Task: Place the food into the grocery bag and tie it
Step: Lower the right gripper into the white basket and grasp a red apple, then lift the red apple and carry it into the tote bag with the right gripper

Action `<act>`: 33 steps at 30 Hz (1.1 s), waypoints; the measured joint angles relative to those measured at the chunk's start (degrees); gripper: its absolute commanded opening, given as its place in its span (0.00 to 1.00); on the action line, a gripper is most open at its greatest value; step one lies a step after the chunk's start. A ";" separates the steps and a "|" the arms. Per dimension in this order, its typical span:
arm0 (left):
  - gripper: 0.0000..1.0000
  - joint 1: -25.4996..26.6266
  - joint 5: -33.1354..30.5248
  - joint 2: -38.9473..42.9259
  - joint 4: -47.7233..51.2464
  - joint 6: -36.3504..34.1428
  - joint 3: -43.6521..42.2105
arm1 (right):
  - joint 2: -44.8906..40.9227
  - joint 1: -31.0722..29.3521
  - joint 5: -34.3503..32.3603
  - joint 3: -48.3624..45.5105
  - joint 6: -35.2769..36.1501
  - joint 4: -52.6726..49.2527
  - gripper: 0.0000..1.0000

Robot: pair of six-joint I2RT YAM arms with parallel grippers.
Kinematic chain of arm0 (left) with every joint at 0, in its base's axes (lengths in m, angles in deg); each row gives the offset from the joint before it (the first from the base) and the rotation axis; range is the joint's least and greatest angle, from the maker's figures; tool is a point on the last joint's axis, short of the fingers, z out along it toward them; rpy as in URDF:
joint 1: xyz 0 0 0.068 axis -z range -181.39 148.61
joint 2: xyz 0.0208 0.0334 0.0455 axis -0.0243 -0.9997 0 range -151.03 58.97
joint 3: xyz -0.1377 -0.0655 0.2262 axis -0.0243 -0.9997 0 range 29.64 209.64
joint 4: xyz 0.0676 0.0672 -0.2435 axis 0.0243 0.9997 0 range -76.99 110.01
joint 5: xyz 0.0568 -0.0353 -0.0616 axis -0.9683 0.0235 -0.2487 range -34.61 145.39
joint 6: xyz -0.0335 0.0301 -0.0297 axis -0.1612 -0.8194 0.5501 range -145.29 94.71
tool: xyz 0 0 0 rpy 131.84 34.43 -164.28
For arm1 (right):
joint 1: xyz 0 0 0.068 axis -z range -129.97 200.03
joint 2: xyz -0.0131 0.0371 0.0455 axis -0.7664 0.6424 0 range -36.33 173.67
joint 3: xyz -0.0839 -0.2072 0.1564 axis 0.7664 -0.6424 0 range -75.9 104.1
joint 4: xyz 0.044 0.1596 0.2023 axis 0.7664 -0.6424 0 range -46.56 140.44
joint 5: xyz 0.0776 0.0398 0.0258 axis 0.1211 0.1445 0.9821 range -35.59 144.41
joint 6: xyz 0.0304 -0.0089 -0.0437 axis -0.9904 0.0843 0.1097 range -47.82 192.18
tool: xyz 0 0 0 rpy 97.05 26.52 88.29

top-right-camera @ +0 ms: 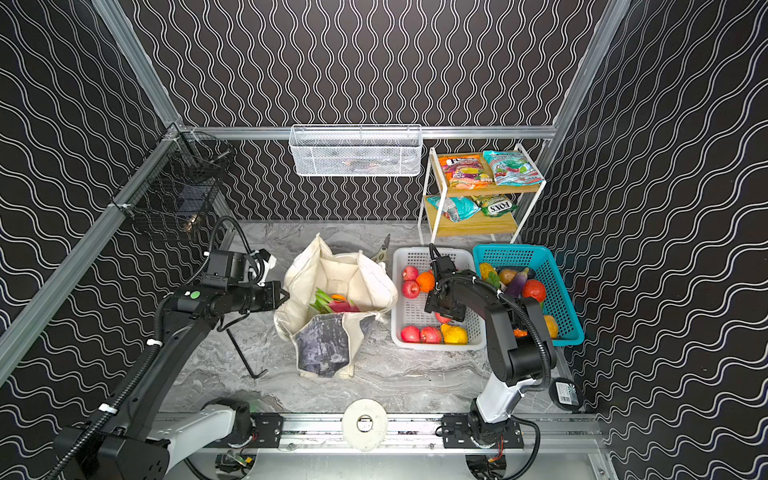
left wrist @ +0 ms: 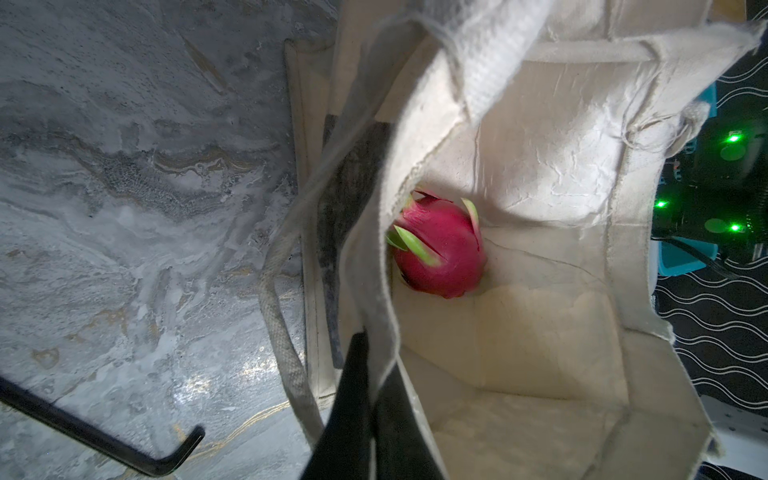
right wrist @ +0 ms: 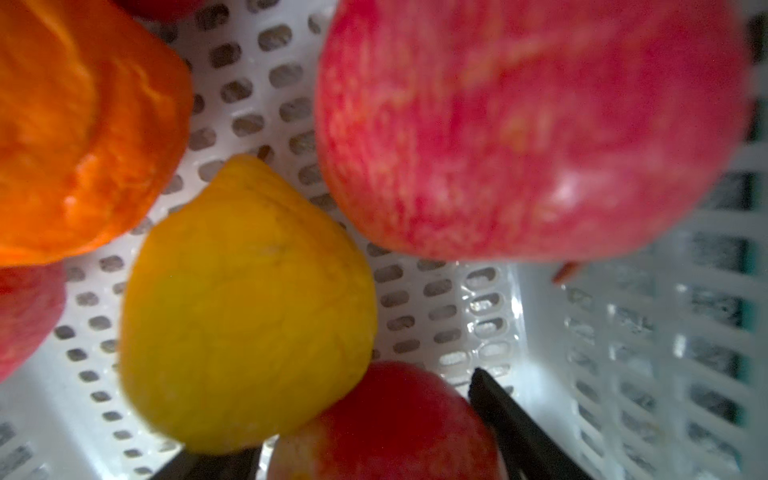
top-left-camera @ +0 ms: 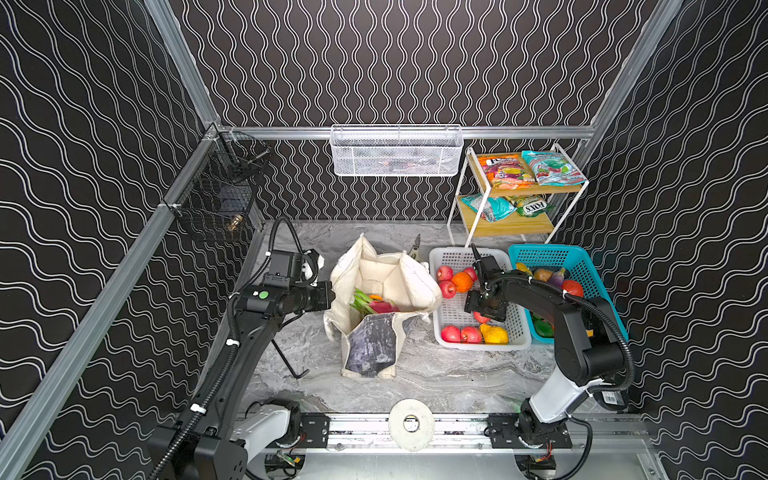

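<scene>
Barely begun: dragon fruit (left wrist: 440, 245) bagged, left pincer (left wrist: 370, 365) pinches the grocery bag (top-left-camera: 370, 345) rim; right pincer (right wrist: 365, 424) straddles an apple (right wrist: 390, 440), grip unclear.

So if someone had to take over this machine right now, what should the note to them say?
Left tool: shut on the rim of the cream canvas tote bag, holding it open.
Right tool: down in the white perforated plastic basket, jaws either side of a red toy apple; grip unclear.
Done: pink toy dragon fruit in the bag.
To do: other fruit in the white basket, vegetables in the teal plastic basket, shiny snack packets on the wooden shelf rack; then tie the handles.
</scene>
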 measured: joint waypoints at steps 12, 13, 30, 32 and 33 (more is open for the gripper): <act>0.00 0.04 -0.04 0.22 0.68 -0.26 0.83 | -1.46 -0.02 0.90 -0.13 -0.46 0.28 0.52; 0.00 0.04 -0.04 0.22 0.70 -0.35 0.83 | -1.75 -0.02 0.94 -0.13 -0.61 0.26 0.52; 0.00 0.04 2.45 -1.95 1.66 -0.44 -0.79 | -8.68 -0.42 3.76 5.84 -3.04 -7.48 0.51; 0.00 0.04 2.58 -2.19 2.08 -0.55 -1.11 | -10.01 -0.92 4.09 6.99 -3.26 -8.76 0.50; 0.00 0.04 2.58 -2.32 2.38 -0.61 -1.11 | -10.69 -1.25 4.74 7.69 -3.45 -9.60 0.50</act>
